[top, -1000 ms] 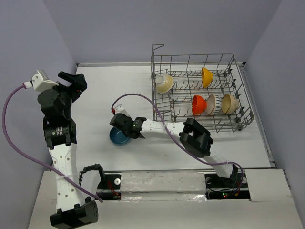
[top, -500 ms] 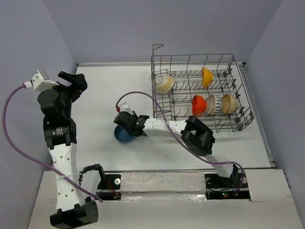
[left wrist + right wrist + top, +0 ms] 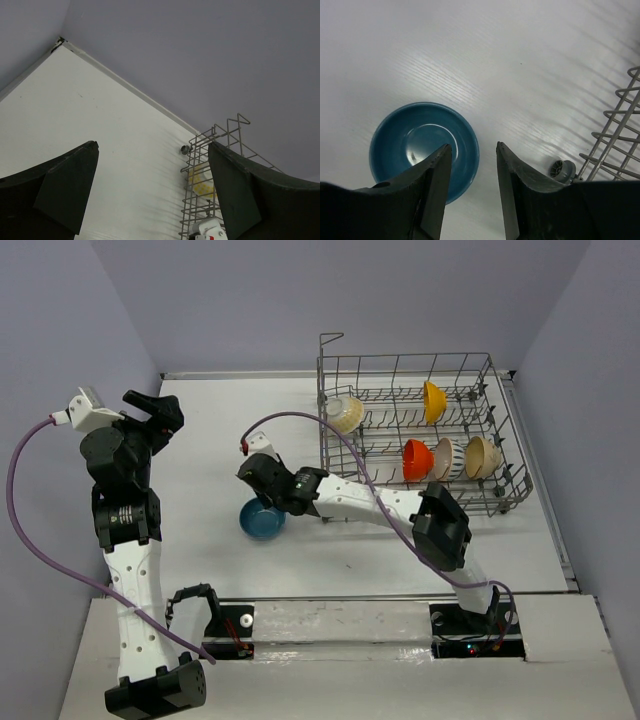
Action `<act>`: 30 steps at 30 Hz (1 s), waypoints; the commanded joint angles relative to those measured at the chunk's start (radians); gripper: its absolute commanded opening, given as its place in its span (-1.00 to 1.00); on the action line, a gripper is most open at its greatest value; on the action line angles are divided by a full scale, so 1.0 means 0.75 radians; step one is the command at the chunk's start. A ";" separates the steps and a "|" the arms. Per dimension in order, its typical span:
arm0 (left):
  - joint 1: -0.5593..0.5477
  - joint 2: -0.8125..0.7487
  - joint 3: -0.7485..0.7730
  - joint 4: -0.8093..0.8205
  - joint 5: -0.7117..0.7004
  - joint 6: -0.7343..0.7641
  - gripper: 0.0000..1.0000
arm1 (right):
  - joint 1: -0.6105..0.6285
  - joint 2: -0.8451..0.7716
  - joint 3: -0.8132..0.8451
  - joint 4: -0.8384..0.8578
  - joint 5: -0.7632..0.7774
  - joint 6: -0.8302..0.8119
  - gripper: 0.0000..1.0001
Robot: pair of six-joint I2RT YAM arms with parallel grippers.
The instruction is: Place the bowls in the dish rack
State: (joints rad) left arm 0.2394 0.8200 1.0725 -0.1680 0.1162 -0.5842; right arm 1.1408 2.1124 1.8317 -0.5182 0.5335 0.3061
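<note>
The blue bowl (image 3: 262,521) sits upright on the white table, left of the dish rack (image 3: 505,495). My right gripper (image 3: 265,495) hovers over the bowl's far right rim, open and empty. In the right wrist view the gripper (image 3: 473,145) has one finger above the blue bowl (image 3: 415,145) and the other outside it. In the rack stand the flower-pattern bowl (image 3: 345,413), a yellow-orange bowl (image 3: 433,402), the orange-red bowl (image 3: 415,460), the white bowl (image 3: 443,458) and the tan bowl (image 3: 483,455). My left gripper (image 3: 160,415) is raised at the far left, open and empty.
The rack's corner wires (image 3: 620,130) and a small grey wheel (image 3: 563,170) lie just right of my right gripper. The left wrist view shows the rack's end (image 3: 212,165) with the flower bowl (image 3: 200,182) behind the wires. A purple cable (image 3: 300,445) loops over the right arm.
My right gripper has drawn back from low over the blue bowl, rising. The bowl has slid slightly right. The left arm has not moved.
</note>
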 commanded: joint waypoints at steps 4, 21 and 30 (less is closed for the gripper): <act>0.006 -0.009 -0.004 0.081 0.019 0.010 0.98 | 0.080 0.002 0.145 -0.004 -0.130 -0.005 -0.08; 0.006 -0.007 0.008 0.073 0.019 0.012 0.98 | 0.136 0.268 0.327 -0.037 -0.259 0.040 -0.09; 0.006 -0.009 0.010 0.065 0.019 0.014 0.98 | 0.136 0.364 0.364 -0.041 -0.288 0.046 -0.09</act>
State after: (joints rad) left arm 0.2394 0.8215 1.0725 -0.1619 0.1196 -0.5842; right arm 1.2427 2.3505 2.0609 -0.5575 0.3355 0.3332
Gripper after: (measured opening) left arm 0.989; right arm 0.455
